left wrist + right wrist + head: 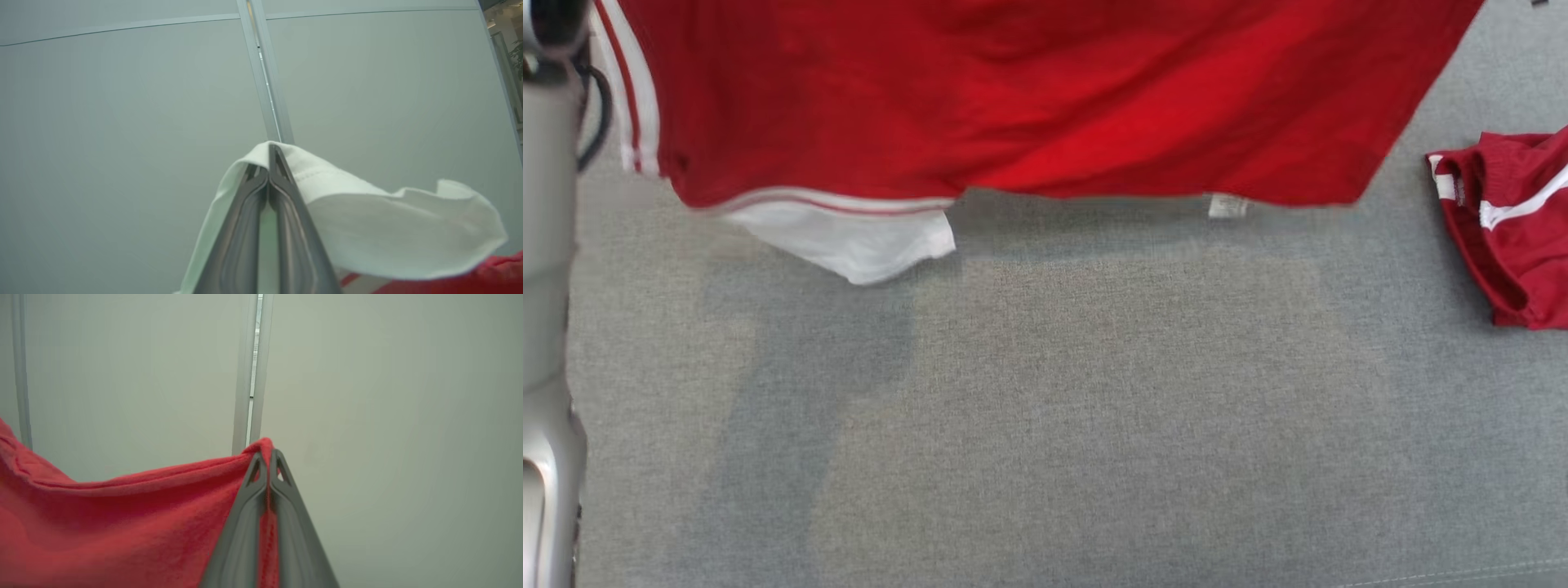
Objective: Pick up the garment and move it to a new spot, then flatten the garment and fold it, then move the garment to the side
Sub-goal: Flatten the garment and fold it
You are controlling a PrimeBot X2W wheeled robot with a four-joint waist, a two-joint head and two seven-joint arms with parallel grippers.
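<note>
While one red garment [1045, 98] hung across the far side above the grey fabric surface [1045, 425], two grippers held it: the left gripper [269, 149] pinched its white part, the right gripper [268, 454] its red edge. A second red garment [1515, 237] lay crumpled at the right.

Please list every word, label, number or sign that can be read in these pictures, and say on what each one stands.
No text can be read in any view.
White tag at the lower edge of the hanging red garment: too small and blurred to read.
Second red garment at the right: white stripes, no letters visible.
</note>
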